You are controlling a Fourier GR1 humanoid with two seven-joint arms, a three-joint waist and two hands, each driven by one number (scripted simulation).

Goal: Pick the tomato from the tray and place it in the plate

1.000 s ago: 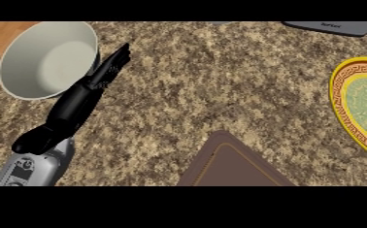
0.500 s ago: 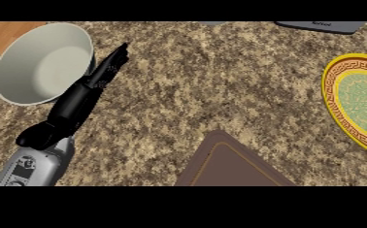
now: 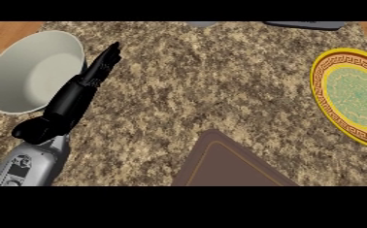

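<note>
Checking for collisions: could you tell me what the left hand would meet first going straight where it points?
Probably nothing: the left hand points away and slightly right, past the white bowl, over bare counter to the view's top edge.

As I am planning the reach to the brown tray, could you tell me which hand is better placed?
Probably left: the left hand, open beside the white bowl, is the only one showing; the tray lies lower right.
</note>
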